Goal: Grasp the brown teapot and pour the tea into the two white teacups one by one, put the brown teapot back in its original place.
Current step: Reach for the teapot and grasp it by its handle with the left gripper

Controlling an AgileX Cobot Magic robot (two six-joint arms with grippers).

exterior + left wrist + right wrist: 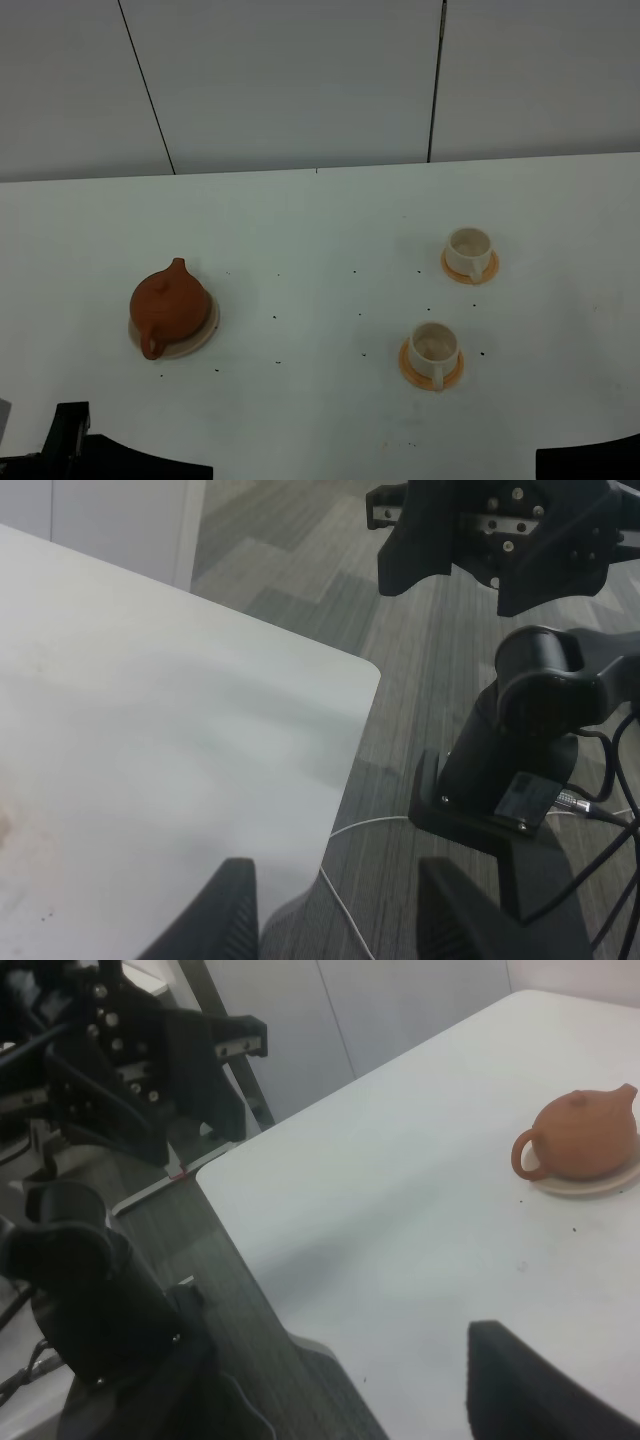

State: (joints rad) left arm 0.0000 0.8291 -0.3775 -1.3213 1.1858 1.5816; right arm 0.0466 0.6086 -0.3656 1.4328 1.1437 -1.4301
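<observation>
White bench (320, 220) carries the squat reddish-brown clay teapot (168, 305) on its round beige coaster (203, 340), well apart from the left pincer (340, 925) and right pincer (370, 1395), both spread wide and empty.

Coaster (205, 336) mostly hidden under teapot (167, 303). Cups (434, 345): contents too small to tell. Left gripper (340, 925) fingers (215, 920) cut by frame edge, blurred. Right gripper (385, 1410): one finger (540, 1390) seen, cut off.
</observation>
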